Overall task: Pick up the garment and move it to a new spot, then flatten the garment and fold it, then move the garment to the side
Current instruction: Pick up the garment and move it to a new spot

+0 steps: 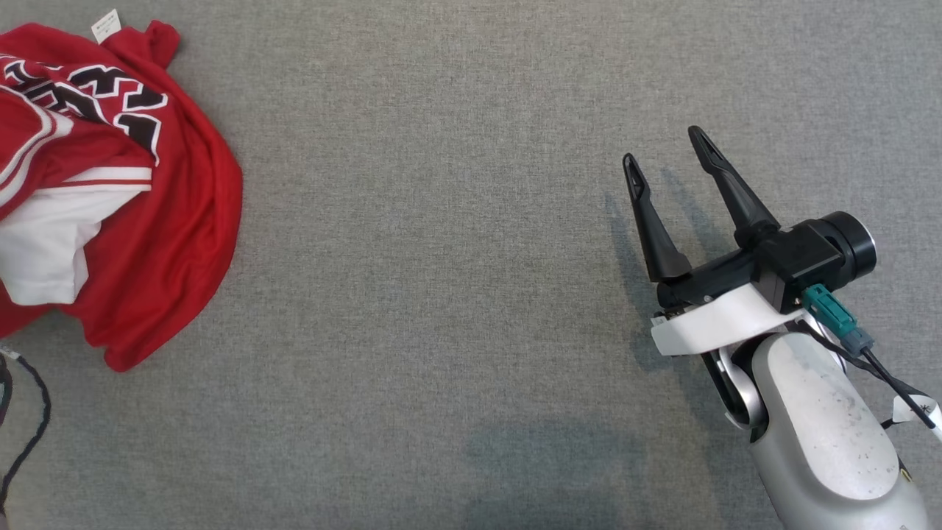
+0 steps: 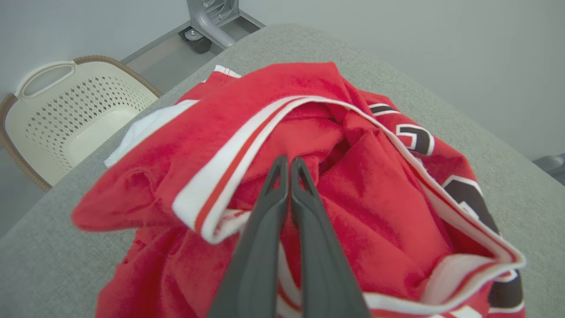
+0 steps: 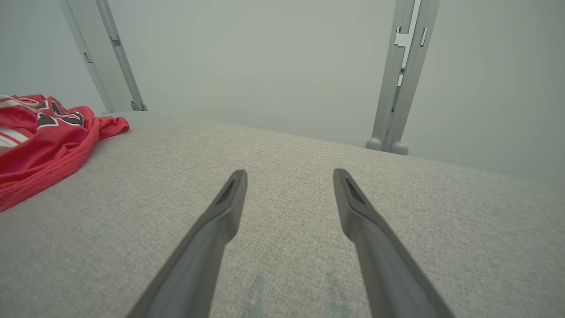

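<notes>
A red garment [image 1: 176,221] with white trim and black lettering lies bunched at the far left of the grey table [image 1: 471,294]; its left part runs out of the head view. In the left wrist view my left gripper [image 2: 289,161] sits in the heap of the garment [image 2: 375,212], fingers pressed together, with striped fabric showing in the slit between them. My right gripper [image 1: 662,145] hovers open at the table's right, well away from the cloth. The right wrist view shows my right gripper [image 3: 289,173] open over bare table, with the garment [image 3: 44,145] far off to the left.
A cream perforated laundry basket [image 2: 66,110] stands on the floor beyond the table edge near the garment. A black cable [image 1: 29,434] hangs at the lower left. Metal frame posts [image 3: 397,79] rise behind the table's far edge.
</notes>
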`<state>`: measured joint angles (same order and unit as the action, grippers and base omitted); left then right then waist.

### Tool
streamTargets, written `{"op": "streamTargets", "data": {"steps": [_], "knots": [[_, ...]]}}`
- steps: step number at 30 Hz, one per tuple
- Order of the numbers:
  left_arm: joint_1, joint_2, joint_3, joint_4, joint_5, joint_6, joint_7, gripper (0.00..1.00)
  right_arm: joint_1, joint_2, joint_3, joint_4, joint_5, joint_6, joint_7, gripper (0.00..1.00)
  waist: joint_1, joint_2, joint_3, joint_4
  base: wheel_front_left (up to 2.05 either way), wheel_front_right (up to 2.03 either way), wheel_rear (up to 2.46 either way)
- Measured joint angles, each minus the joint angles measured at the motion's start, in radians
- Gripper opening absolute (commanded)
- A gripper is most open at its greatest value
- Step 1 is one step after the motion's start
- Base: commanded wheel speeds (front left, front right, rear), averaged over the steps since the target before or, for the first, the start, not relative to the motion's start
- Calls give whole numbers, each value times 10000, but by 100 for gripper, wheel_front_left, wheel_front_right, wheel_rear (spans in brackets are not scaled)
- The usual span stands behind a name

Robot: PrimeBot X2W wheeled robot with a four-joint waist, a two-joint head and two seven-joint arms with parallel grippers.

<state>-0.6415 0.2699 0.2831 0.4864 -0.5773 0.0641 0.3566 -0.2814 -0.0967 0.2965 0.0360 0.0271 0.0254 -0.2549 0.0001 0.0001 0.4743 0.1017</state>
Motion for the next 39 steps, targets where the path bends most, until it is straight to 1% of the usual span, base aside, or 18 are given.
{"op": "streamTargets", "data": {"steps": [3,6,8,11,13,16,25,27,29,33,39], "knots": [[-1,261,-435,-334,546,-309,-376,0,4,12,-4,54,67,0,0,100,0,0,-158,50,0,0,0],[-2,253,-830,-541,779,-531,-650,0,46,31,6,153,107,2,0,100,0,0,-349,106,0,0,0],[-2,253,-928,-662,917,-631,-775,0,76,42,31,217,173,4,0,100,0,0,-493,144,0,0,0],[-2,401,-899,-771,1078,-642,-928,0,156,75,148,284,211,31,0,100,0,0,-717,189,0,0,0],[1,654,-748,-823,1078,-644,-947,0,222,115,249,305,247,94,0,100,-1,0,-859,195,0,0,0],[-1,957,-562,-1089,1053,-746,-957,0,267,186,215,301,268,79,0,100,-1,0,-1036,168,0,0,0],[-180,955,-727,-1831,826,-1223,-928,0,695,253,157,362,378,63,2,100,-1,0,-1433,50,0,0,0],[-285,842,-903,-2134,610,-1369,-832,0,700,265,163,362,430,63,2,100,-1,0,-1510,12,0,0,0],[-378,556,-1091,-2410,303,-1488,-725,0,702,284,148,357,445,21,0,100,-1,0,-1584,-38,0,0,0],[-402,-334,-1948,-2826,10,-1613,-351,0,703,328,61,282,616,-25,2,100,-1,0,-1722,-172,0,0,0],[143,-1747,-3662,-3283,-167,-1710,90,0,698,355,-125,40,844,-186,2,100,-1,0,-1887,-506,0,0,0]]}}
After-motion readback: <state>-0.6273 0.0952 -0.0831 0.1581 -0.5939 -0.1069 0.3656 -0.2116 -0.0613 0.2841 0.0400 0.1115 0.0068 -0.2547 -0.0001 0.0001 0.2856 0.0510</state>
